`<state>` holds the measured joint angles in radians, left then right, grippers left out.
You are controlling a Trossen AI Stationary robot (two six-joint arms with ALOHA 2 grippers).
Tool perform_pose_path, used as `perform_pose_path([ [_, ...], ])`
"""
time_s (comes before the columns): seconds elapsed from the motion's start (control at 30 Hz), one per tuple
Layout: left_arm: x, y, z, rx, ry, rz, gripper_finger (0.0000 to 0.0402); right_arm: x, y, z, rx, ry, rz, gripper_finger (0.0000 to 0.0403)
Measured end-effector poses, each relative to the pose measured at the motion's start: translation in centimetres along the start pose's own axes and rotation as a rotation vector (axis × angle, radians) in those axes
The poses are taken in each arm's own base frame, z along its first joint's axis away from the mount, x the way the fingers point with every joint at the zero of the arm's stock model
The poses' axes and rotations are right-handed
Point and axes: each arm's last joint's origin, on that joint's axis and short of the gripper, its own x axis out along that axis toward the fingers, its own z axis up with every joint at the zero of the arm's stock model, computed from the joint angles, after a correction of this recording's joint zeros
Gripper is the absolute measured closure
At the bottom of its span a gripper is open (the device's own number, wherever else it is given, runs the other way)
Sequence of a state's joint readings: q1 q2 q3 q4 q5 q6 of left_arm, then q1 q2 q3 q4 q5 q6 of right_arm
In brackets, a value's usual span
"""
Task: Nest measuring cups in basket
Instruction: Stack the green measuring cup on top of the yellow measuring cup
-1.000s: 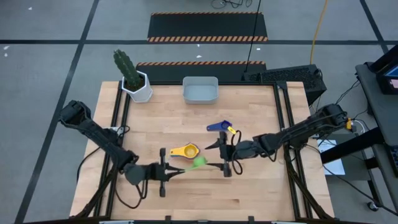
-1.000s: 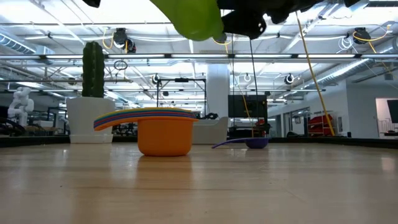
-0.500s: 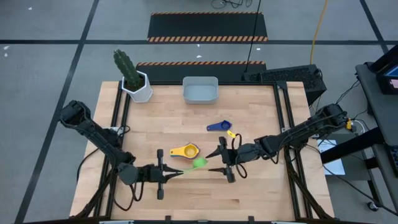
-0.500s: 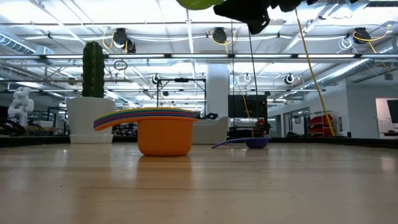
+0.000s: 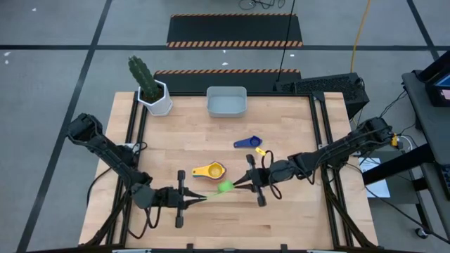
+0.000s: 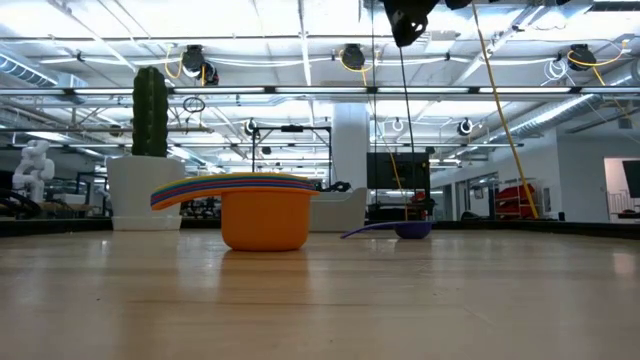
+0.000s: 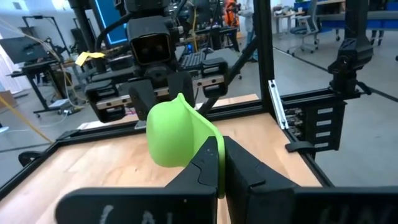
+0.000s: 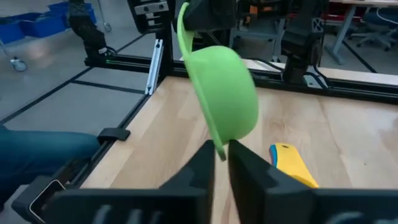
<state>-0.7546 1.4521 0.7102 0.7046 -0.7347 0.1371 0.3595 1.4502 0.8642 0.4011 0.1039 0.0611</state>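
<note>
Green plastic measuring cup point(image 5: 225, 187) held in the air between both grippers, over the near middle of the wooden bench point(image 5: 295, 218).

High view: the left gripper point(image 5: 204, 197) and right gripper point(image 5: 237, 184) meet at the cup; the orange-and-yellow nested cup stack point(image 5: 210, 170) and dark blue scoop point(image 5: 247, 142) lie mid-bench, the pale grey-blue rectangular basket point(image 5: 226, 101) at the far edge.
Low view: the cup is out of sight above.
Left wrist view: left fingers point(image 7: 209, 163) pinch its handle.
Right wrist view: right fingers point(image 8: 242, 158) clamp its rim.
</note>
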Motion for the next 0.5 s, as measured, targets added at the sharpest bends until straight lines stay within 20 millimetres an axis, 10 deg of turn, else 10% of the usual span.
perform_pose_path([
  [0.5, -0.64, -0.1, -0.72, -0.003, 0.086, 0.099, 0.0241, -0.08, 0.0, 0.02, 0.014, 0.003, 0.004, 0.0401],
])
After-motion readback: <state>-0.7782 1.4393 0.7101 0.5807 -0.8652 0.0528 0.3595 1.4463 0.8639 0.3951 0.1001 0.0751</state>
